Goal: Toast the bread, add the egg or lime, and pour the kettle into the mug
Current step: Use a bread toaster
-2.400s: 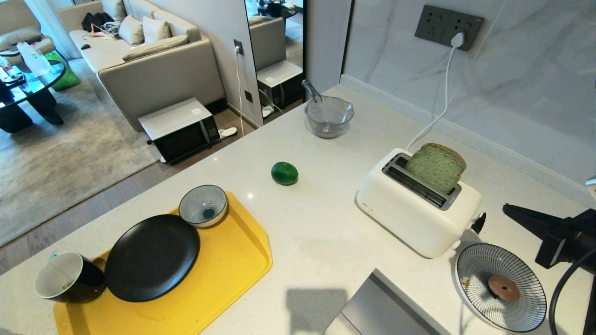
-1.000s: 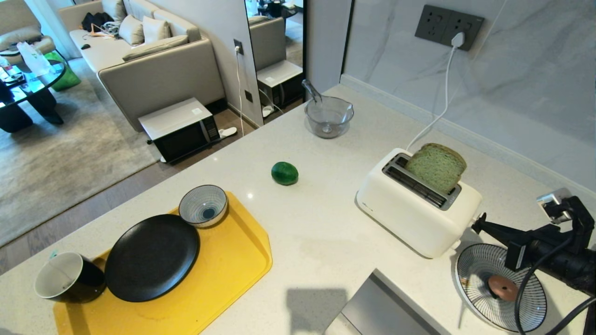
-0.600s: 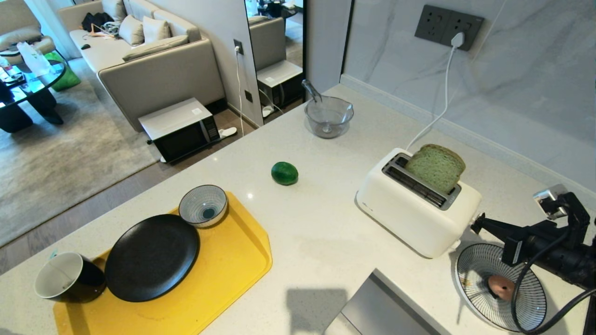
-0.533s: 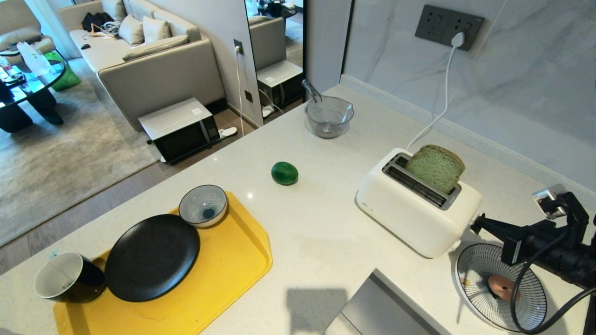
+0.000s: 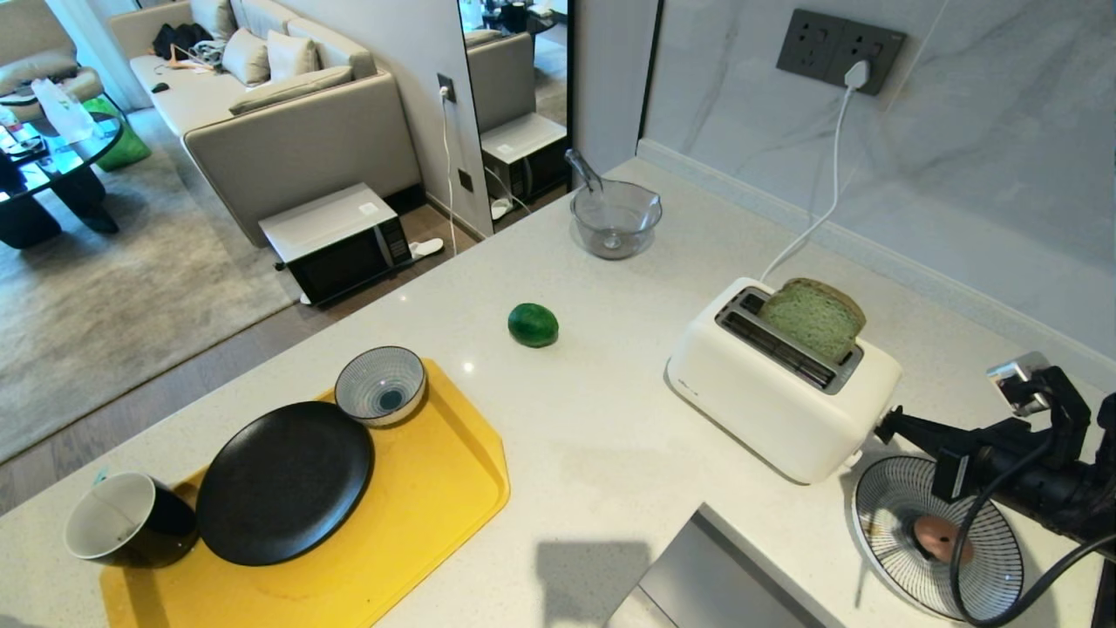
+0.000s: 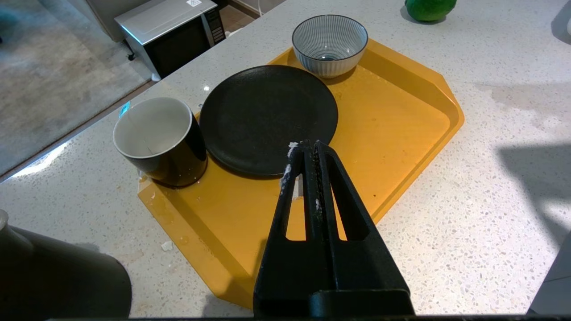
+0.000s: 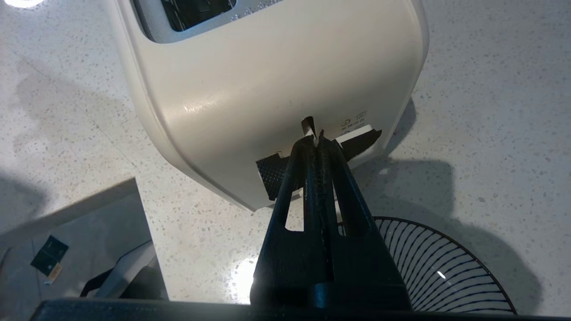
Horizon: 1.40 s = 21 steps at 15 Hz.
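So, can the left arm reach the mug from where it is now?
Probably yes. The left pincer, shut, hangs over the yellow tray, and the mug stands close beside, with nothing between them.

A yellow tray (image 5: 436, 515) carries a black plate (image 5: 283, 482) and striped bowl (image 5: 380, 385); a white toaster (image 5: 767, 410) stands well apart.

The bread (image 5: 813, 318) stands with its lower part sunk out of sight in the toaster (image 5: 780, 384) slot. The right gripper (image 5: 885, 425) meets the toaster's end where the lever (image 7: 357, 142) is mostly covered by its closed tip, so actual contact can't be made out. On the striped plate (image 5: 889, 510), the egg (image 5: 940, 538) is half masked by the arm's cable. The kettle (image 6: 58, 276) shows only as a dark bulk cut off at the left wrist view's corner. The mug's (image 5: 126, 521) tag is too small to read.
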Motion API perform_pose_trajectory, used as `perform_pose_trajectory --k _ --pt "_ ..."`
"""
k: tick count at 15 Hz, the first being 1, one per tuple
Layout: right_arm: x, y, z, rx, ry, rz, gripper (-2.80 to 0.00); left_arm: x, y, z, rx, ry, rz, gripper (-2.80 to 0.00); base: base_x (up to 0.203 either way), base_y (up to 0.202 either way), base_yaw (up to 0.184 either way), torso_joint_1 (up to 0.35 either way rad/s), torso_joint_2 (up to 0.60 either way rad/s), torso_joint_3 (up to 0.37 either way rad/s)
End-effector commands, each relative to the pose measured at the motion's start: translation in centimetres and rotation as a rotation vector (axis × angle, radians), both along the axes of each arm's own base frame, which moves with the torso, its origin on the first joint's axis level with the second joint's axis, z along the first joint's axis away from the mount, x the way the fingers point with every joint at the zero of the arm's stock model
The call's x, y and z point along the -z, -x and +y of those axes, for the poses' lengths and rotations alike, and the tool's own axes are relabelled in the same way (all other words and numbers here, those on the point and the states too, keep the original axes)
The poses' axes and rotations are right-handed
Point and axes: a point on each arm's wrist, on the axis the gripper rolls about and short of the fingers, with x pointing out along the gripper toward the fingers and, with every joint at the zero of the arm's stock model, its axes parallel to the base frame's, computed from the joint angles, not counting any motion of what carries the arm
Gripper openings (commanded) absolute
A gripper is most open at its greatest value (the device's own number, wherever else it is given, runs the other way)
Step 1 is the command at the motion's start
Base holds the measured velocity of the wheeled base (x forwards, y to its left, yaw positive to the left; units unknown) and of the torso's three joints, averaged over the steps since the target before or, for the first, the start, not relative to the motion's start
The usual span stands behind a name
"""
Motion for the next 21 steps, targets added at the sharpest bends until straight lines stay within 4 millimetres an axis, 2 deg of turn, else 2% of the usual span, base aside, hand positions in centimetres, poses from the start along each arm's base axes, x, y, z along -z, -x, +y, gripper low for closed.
perform_pose_trajectory --k 1,10,21 --pt "0.6 -0.4 -0.1 -0.003 -0.003 0.021 -2.80 0.5 -0.1 0.0 0.000 -0.001 0.014 -2.80 0.000 0.000 0.000 0.000 0.00 0.000" --pt "2.2 -1.0 -0.2 -0.008 -0.009 0.078 -2.80 0.5 -0.1 0.0 0.000 -0.001 0.014 -2.80 0.000 0.000 0.000 0.000 0.00 0.000" --pt "2.7 -1.7 -0.3 -0.009 -0.010 0.091 -2.80 0.5 -0.1 0.0 0.000 -0.001 0.014 -2.80 0.000 0.000 0.000 0.000 0.00 0.000"
